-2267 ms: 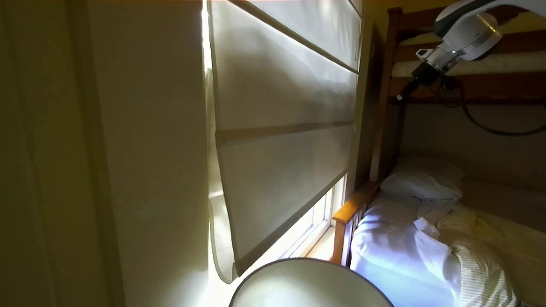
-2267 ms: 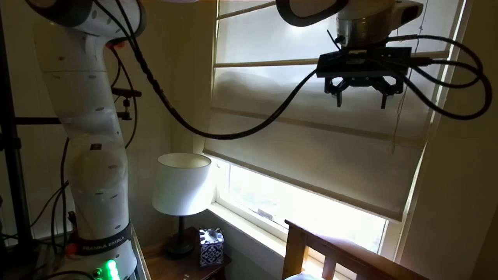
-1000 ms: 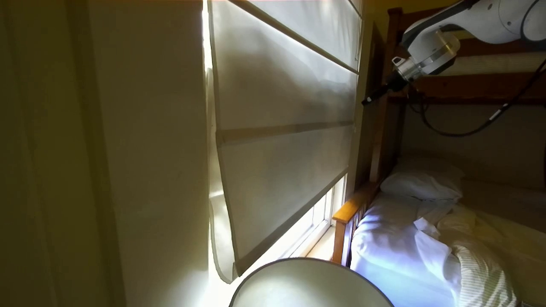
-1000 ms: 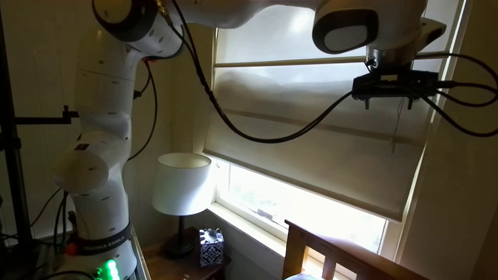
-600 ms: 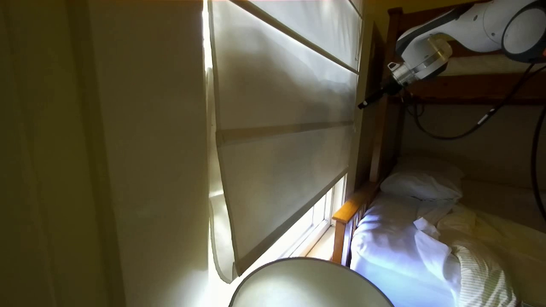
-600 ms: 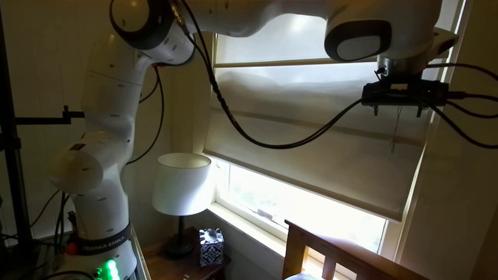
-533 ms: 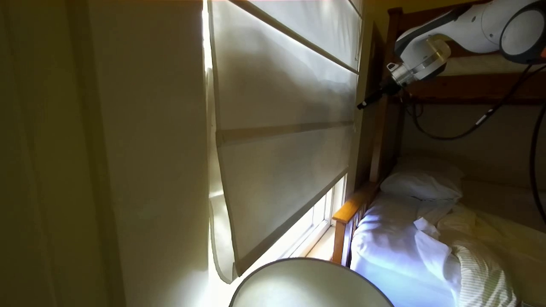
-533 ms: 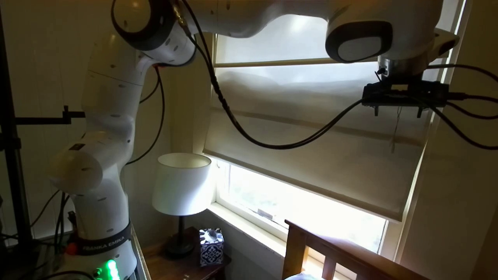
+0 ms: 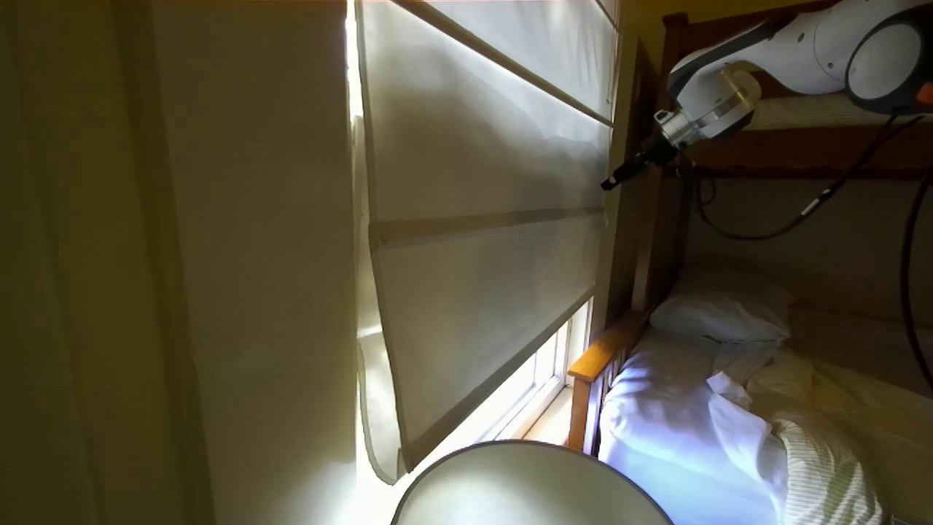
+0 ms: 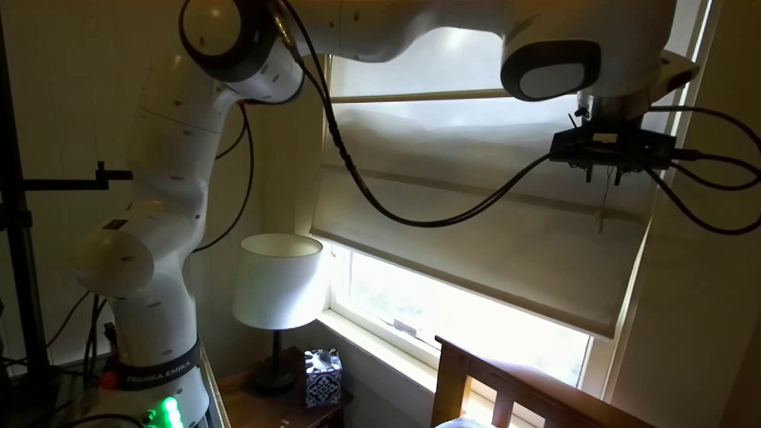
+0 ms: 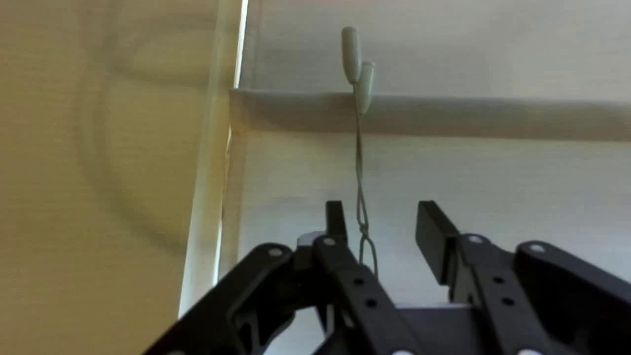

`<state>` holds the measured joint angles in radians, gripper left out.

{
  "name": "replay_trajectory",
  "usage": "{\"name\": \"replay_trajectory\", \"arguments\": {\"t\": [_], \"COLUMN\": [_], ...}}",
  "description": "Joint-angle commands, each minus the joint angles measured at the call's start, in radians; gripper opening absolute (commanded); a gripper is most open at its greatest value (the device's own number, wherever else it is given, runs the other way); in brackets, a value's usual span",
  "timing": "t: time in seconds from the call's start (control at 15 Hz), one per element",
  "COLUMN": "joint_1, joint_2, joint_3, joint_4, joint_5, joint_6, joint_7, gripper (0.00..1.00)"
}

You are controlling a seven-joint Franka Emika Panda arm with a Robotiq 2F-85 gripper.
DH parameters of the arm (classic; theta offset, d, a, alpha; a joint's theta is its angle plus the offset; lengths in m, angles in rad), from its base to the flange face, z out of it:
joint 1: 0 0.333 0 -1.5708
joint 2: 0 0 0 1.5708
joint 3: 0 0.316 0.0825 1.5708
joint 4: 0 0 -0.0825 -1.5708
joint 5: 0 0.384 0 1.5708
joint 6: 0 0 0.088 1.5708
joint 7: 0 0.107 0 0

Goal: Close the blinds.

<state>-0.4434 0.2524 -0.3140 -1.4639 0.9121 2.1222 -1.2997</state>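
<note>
Two pulls (image 11: 351, 54) hang on a knotted cord (image 11: 359, 158) in front of the blinds (image 10: 475, 255), close to one side edge of the fabric. The blinds cover the upper part of the window (image 10: 386, 291), leaving a bright strip of glass exposed below their bottom edge in both exterior views. Tool (image 11: 380, 212): fingers (image 11: 336, 222) spread, with a gap between the tips. The wrist view shows the cord within that gap, nearer one finger; whether it touches either finger cannot be told. In an exterior view the tool tilts downward toward the window side. The arm (image 10: 386, 32) reaches across before the blinds, and a cable (image 10: 428, 224) droops in a loop from it to the tool. A green light (image 10: 171, 410) shows on the arm's base. Lamp (image 10: 276, 285) and patterned box (image 10: 323, 380) stand upright, just beside each other, on the tabletop (image 10: 241, 401). A bunk bed (image 9: 794, 149) stands near the window, its slatted end (image 10: 523, 380) just beside the sill (image 10: 380, 351); on the lower bunk rest a pillow (image 9: 718, 306) and rumpled bedding (image 9: 656, 386), partly lit.
</note>
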Motion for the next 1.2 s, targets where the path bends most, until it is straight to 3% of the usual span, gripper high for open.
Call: {"name": "replay_trajectory", "arguments": {"t": [0.0,0.13,0.6,0.87,1.13], "joint_1": [-0.020,-0.019,-0.017,-0.013,-0.013], "joint_2": [0.011,0.013,-0.017,-0.113,-0.242], "joint_3": [0.024,0.026,0.030,0.023,-0.003], "joint_4": [0.016,0.018,-0.009,-0.081,-0.155], "joint_5": [0.035,0.038,0.009,-0.071,-0.114], "joint_6": [0.026,0.039,0.000,-0.262,-0.494], "joint_7": [0.015,0.014,0.000,-0.044,-0.186], "gripper": [0.12,0.00,0.01,0.01,0.01]}}
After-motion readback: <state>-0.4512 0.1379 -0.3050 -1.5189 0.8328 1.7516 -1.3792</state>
